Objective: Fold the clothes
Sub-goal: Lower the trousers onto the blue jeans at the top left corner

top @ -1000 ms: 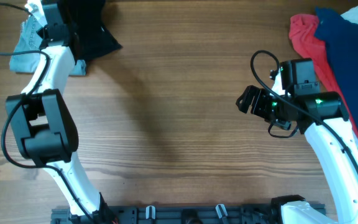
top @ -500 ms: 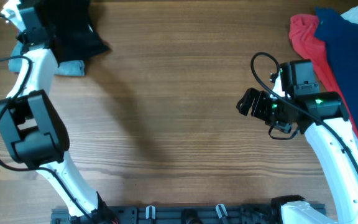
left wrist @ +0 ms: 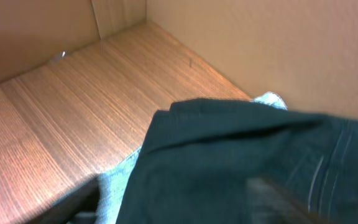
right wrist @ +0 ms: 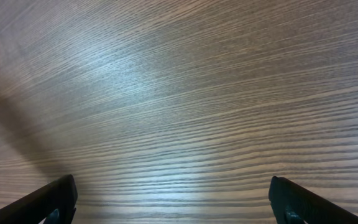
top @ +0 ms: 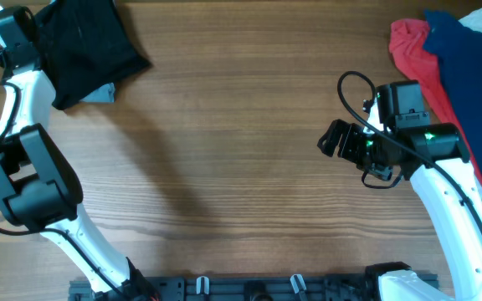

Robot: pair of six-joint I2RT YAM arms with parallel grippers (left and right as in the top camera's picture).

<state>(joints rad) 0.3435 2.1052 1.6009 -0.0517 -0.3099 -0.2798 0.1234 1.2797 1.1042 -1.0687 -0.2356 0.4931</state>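
Found left gripper point(top: 25, 35) open, couldn't tell whether it's moving, buried in black shorts point(top: 90, 46) over blue denim point(top: 99, 94); found right gripper point(top: 333, 138) spread, near red garment point(top: 408, 46) and navy garment point(top: 463, 67).

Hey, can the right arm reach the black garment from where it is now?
Probably not easily. The black garment lies in the far left corner of the table, while the right gripper hangs open over bare wood on the other side. Nothing stands between them, but it looks like a long stretch.

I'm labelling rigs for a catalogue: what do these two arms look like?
The left arm and right arm share white links and boxy black joint housings. The right carries a looping black cable and a green light; its fingers are black.
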